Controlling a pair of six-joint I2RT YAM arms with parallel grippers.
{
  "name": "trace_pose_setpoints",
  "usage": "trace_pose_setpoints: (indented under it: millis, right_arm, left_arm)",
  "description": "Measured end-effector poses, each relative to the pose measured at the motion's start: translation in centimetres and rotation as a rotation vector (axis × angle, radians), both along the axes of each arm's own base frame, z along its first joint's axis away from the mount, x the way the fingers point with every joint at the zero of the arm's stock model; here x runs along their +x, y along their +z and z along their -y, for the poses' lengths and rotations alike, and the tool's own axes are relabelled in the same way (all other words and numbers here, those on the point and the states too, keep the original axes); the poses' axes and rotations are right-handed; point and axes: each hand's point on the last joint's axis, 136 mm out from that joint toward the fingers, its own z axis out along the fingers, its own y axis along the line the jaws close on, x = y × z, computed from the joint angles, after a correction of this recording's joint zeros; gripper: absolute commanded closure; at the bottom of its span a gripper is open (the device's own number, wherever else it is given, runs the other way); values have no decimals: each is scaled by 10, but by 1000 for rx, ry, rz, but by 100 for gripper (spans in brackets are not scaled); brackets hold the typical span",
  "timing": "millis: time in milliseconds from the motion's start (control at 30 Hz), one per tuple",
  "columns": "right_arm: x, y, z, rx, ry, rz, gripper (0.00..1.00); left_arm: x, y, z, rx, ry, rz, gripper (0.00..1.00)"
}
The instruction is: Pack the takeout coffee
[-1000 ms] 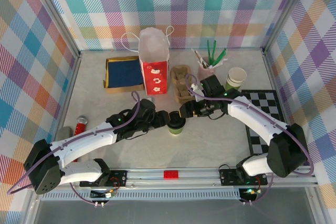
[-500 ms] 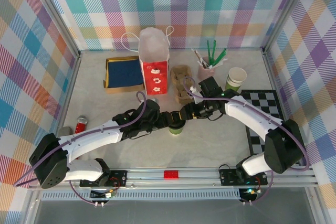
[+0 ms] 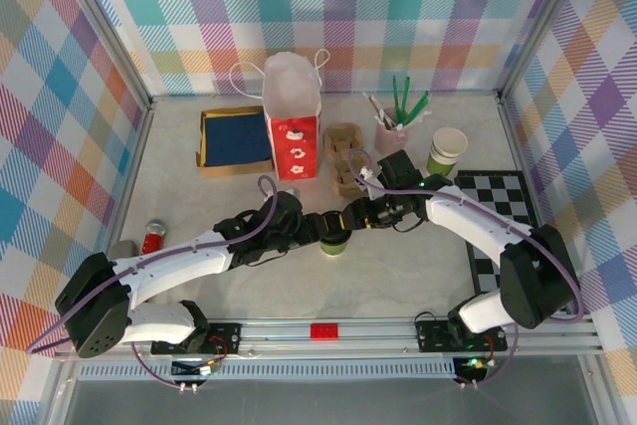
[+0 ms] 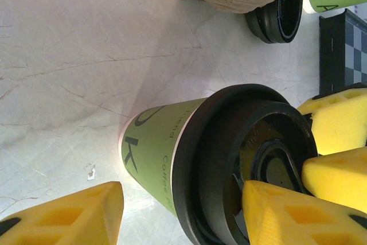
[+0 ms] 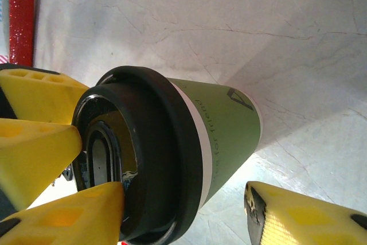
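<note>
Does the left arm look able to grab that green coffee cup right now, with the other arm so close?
Probably yes. The left gripper is open around the cup, one finger past its body, one at the lid. The right gripper crowds the lid too, yet leaves that side free.

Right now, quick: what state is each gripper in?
Left gripper: open, straddling the takeout coffee, one finger over the lid, not clamped.
Right gripper: open, straddling the same takeout coffee, not clamped.
</note>
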Motion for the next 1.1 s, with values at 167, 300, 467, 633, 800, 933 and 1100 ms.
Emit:
trace_pose_setpoints:
  millis: [167, 300, 467, 633, 800, 933, 1100]
  right_arm:
    - [-1, -1, 0, 23, -12, 12, 46]
    - [-1, -2, -1, 42, -19, 24, 47]
    - [-2, -5, -2, 90, -31, 26, 48]
    - [-2, -8, -3, 123, -40, 28, 49]
    - [-3, -12, -2, 129, -51, 24, 50]
    - [-3, -14, -3, 140, -53, 28, 51]
    - [-3, -14, -5, 160, -55, 25, 51]
  left_arm:
    - [0, 0, 1, -11, 7, -1, 44]
    - [1, 0, 1, -12, 7, 1, 44]
    - [1, -1, 1, -11, 11, 1, 44]
    - [1, -2, 1, -11, 12, 2, 45]
    - [1, -2, 1, -10, 12, 2, 45]
    - [1, -2, 1, -9, 12, 2, 45]
    - [1, -1, 0, -6, 15, 5, 45]
